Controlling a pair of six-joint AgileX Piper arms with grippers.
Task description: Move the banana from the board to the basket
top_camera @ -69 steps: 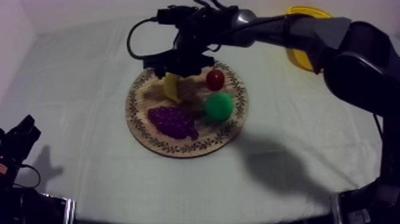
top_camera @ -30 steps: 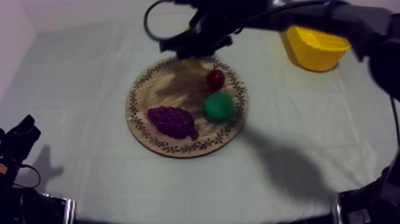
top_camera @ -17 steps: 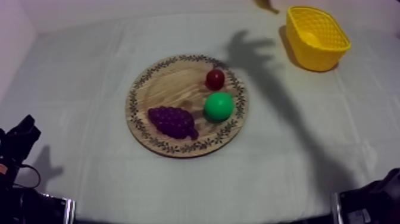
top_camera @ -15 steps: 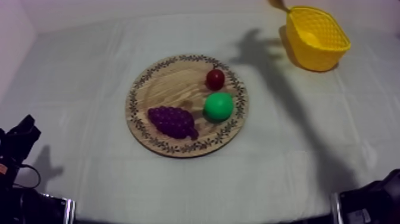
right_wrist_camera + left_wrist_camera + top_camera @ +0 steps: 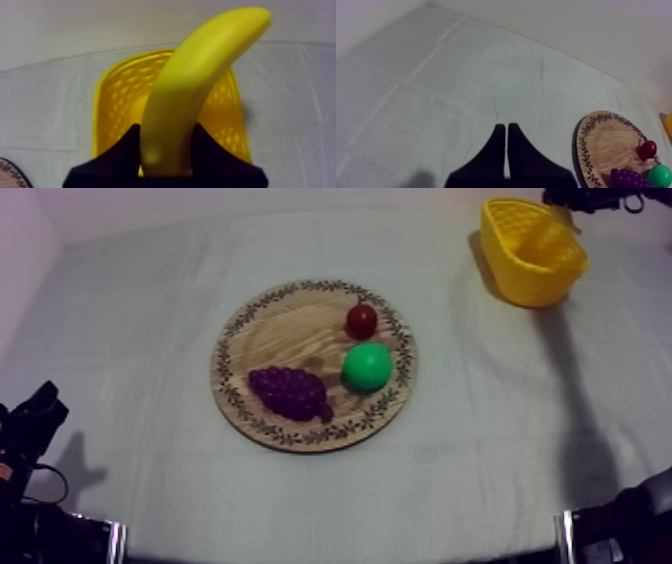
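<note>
banana (image 5: 195,85) between right gripper (image 5: 165,145) fingers

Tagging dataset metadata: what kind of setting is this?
Probably a lab bench for robot manipulation trials: a plain cloth-covered table, toy grapes on a wooden board, and the right tool holding a toy banana by a yellow basket.
</note>
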